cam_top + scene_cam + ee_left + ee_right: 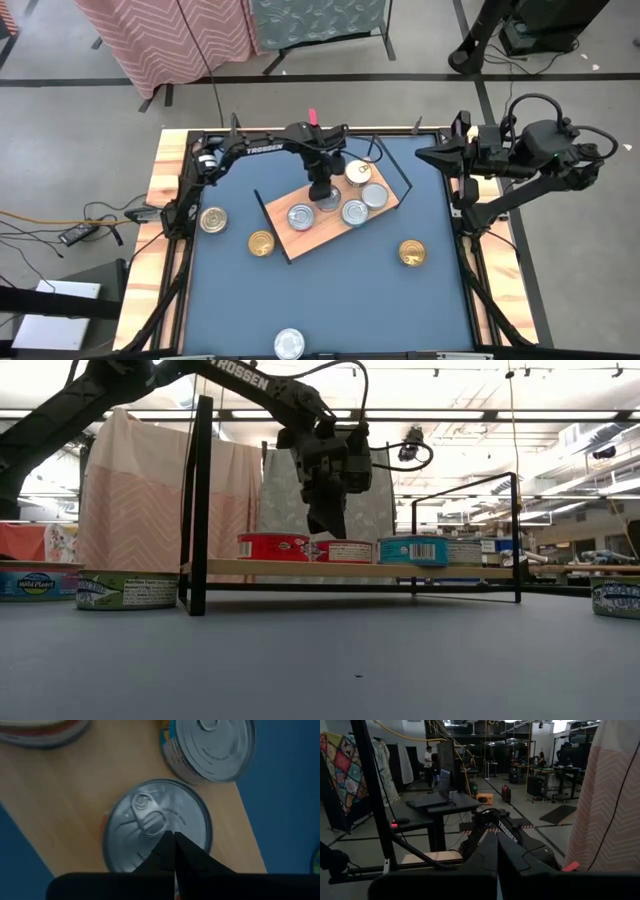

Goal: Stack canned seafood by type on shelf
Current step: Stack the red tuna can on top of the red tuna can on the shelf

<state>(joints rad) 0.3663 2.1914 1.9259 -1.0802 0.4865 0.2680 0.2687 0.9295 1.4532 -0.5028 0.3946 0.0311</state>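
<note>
1. the shelf (318, 232), a light-wood board with thin black wire end frames, lies at an angle near the middle of the blue tabletop (330, 300).
2. the left gripper (327, 197) hangs over the shelf with its jaws closed and holding nothing; in the left wrist view its tips (173, 851) sit just above a silver-lidded tin (157, 825) with a pull tab, though contact cannot be told.
3. from above, four silver-lidded tins show on the board: one toward its left end (301, 216), one mostly hidden under the left gripper, one near the front edge (354, 211), and one toward the right end (375, 195).
4. another silver-lidded tin (358, 172) sits by the board's far right corner.
5. in the low view, a red-sided tin (273, 546) and a blue-labelled tin (413, 549) stand on the shelf.
6. off the shelf, a gold tin (212, 219) lies by the left rim, another gold tin (261, 242) just beside the shelf's left end, and a third gold tin (411, 252) well to the right.
7. a silver tin (289, 343) rests at the near edge of the tabletop.
8. the right gripper (425, 155) waits above the tabletop's far right corner, jaws closed and empty.
</note>
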